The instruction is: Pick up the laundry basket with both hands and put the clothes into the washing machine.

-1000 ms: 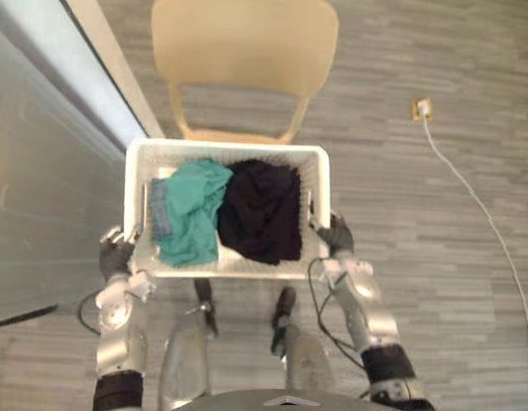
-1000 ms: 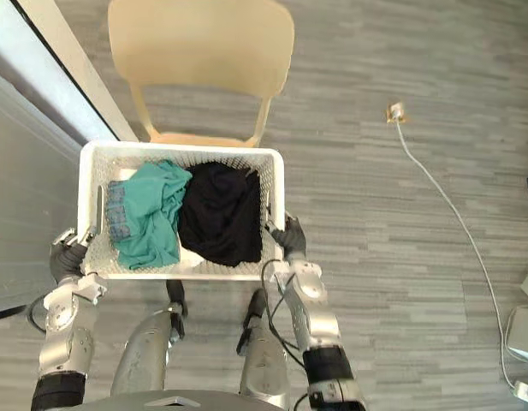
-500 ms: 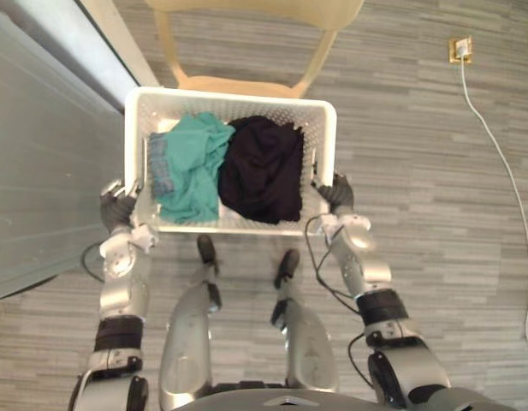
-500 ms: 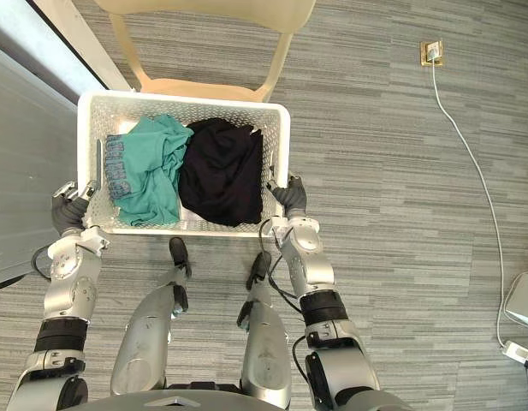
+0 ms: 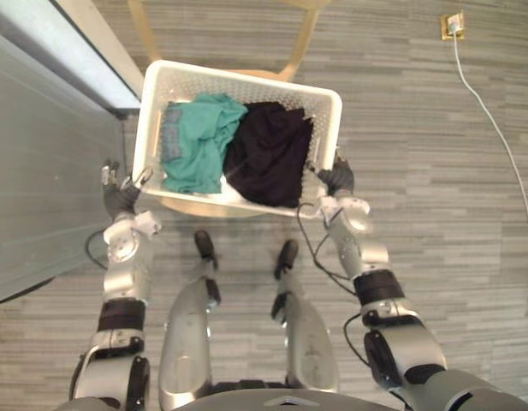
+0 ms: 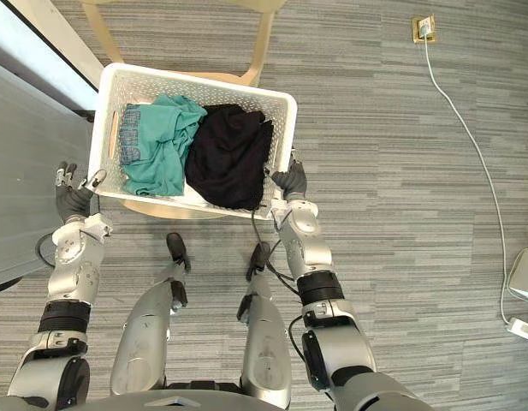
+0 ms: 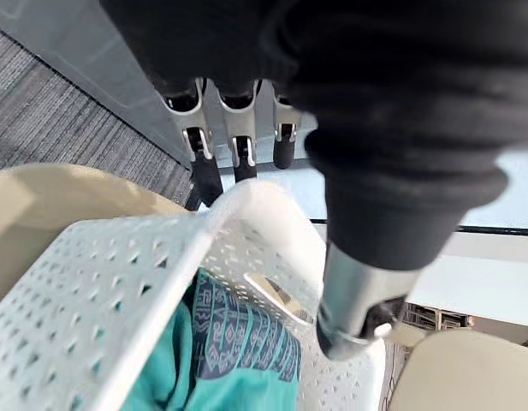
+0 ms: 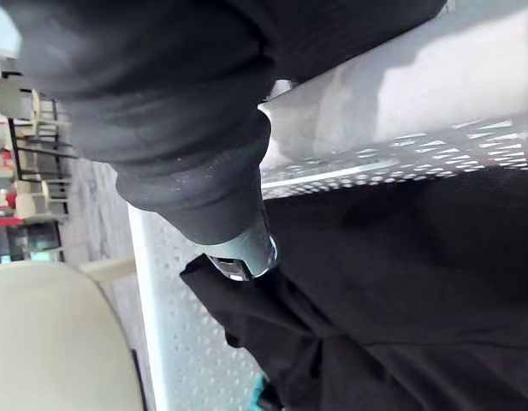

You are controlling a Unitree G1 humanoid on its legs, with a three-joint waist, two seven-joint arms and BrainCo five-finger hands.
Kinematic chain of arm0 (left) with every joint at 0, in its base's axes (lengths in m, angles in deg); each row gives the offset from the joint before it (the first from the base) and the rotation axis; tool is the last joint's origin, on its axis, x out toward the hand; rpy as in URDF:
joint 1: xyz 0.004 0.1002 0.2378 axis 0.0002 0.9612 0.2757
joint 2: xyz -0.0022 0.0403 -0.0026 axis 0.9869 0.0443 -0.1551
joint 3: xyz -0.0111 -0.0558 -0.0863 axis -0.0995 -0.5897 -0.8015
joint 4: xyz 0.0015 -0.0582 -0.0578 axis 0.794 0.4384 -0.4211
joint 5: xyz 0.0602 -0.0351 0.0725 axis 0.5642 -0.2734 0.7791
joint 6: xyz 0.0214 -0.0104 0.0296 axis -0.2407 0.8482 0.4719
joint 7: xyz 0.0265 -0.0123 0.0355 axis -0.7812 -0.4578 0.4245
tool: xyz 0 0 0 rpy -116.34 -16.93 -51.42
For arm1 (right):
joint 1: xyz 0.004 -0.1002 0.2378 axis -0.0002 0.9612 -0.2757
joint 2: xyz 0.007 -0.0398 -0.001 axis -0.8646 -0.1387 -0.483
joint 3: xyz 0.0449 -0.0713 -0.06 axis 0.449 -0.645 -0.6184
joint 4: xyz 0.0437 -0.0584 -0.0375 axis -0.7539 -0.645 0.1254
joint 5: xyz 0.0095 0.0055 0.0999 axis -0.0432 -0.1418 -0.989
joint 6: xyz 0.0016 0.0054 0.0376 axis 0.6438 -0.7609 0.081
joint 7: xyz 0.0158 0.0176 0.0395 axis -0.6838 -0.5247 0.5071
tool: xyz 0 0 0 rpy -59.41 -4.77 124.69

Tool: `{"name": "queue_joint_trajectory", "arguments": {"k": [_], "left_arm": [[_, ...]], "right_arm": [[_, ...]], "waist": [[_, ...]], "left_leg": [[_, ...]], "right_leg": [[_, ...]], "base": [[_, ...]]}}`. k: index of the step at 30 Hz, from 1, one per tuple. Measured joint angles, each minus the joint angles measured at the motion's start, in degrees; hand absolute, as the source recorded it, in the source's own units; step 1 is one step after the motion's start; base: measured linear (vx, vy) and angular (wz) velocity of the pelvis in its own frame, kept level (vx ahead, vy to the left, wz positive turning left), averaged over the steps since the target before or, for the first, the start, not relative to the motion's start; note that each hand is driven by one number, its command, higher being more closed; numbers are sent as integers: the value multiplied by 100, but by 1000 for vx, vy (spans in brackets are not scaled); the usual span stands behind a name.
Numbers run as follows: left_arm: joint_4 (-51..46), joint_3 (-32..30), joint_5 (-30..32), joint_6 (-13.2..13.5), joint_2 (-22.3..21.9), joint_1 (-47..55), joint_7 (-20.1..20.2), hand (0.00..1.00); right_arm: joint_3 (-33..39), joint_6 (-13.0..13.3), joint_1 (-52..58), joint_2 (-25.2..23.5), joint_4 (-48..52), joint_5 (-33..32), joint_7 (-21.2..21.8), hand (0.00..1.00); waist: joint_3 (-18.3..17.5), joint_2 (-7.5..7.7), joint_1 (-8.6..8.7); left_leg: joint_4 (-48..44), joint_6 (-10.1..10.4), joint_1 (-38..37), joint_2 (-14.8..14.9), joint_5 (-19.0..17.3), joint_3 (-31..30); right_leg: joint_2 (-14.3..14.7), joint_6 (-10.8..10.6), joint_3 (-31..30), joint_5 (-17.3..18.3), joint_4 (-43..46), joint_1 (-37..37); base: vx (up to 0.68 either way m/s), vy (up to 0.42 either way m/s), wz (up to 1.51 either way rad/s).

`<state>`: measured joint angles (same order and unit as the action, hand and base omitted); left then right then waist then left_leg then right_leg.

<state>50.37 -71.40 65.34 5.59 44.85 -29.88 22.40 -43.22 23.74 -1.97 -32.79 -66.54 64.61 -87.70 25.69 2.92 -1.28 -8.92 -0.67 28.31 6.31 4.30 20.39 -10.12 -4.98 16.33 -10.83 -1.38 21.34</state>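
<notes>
Basket (image 5: 246,79), white, above chair (image 5: 195,207) seat; holds green cloth (image 5: 195,141), black cloth (image 5: 268,154). My left hand (image 5: 118,197) open against its left wall; right hand (image 5: 336,178) at right near corner, grip unclear.

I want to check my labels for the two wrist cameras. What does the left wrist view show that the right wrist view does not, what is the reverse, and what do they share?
Left wrist view: the left hand, with straight fingers along the outside of the basket's rim and the thumb over its inner side, above the teal garment with a patterned blue part.
Right wrist view: the right hand at the basket's wall, over the black garment.
Shared: the white perforated basket and the beige chair.
</notes>
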Motion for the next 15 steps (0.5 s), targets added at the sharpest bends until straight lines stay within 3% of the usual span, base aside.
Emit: {"name": "queue_joint_trajectory", "arguments": {"k": [15], "left_arm": [[-306,-285,-213,110,-118,106,-229,0]], "right_arm": [[-108,401,74,-93,795,-689,118,0]], "waist": [[38,-11,38]], "left_leg": [[19,39,-170,94,51,0]], "right_leg": [[65,32,19,28,33,-132]], "base": [[2,-13,-2]]}}
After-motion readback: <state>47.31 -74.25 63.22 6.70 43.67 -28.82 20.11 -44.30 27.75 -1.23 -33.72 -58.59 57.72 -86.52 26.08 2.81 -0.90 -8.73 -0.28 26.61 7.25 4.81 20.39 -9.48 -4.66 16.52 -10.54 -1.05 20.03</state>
